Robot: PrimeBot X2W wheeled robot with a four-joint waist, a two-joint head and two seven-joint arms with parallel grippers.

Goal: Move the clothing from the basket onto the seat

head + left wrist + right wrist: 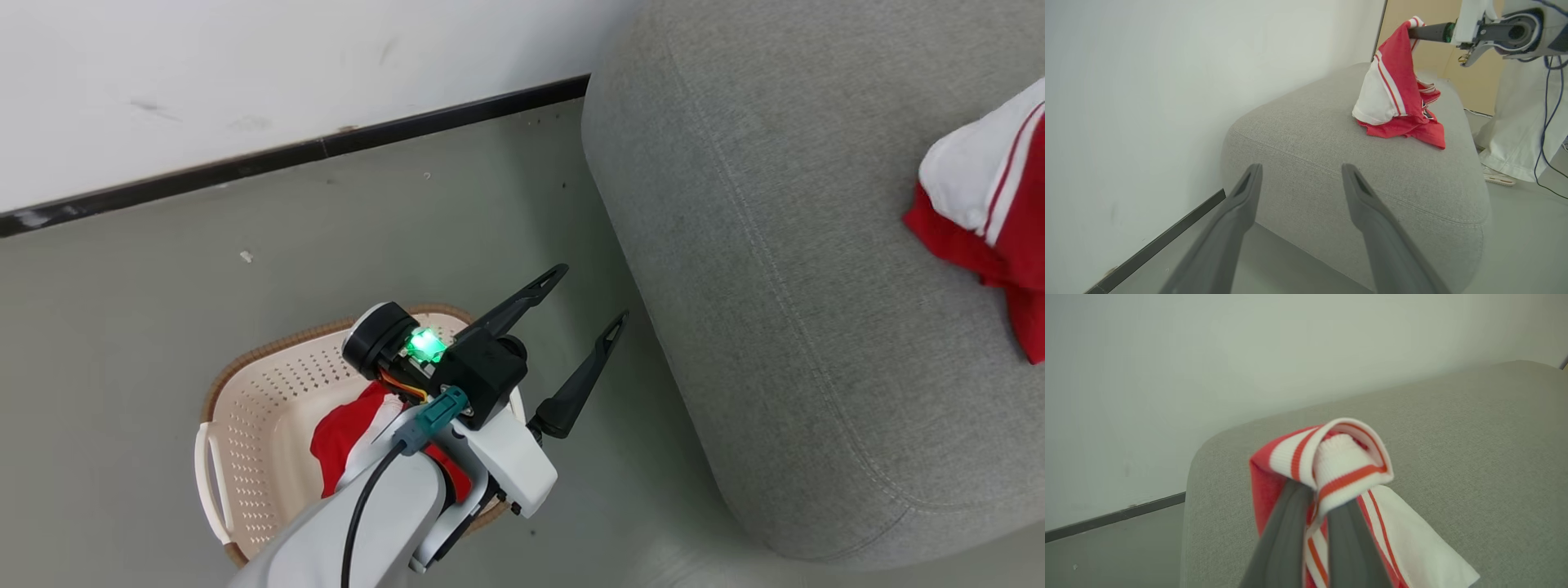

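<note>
Pale forearm (367, 523) across basket (265, 404), clothing (339, 437) half-hidden

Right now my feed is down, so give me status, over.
Left gripper open, empty, near basket. Right gripper shut on red garment, draped onto seat. More clothing in basket. Person standing beside seat.

- We read this as a bare test room staged as a home: plain white wall (245, 73), dark skirting board (245, 165), smooth grey floor (122, 327).
- Domestic props: grey sofa (775, 310), laundry basket (253, 408).
- Far right: loose cables (1544, 134) beside a person's white trousers (1515, 134).
</note>
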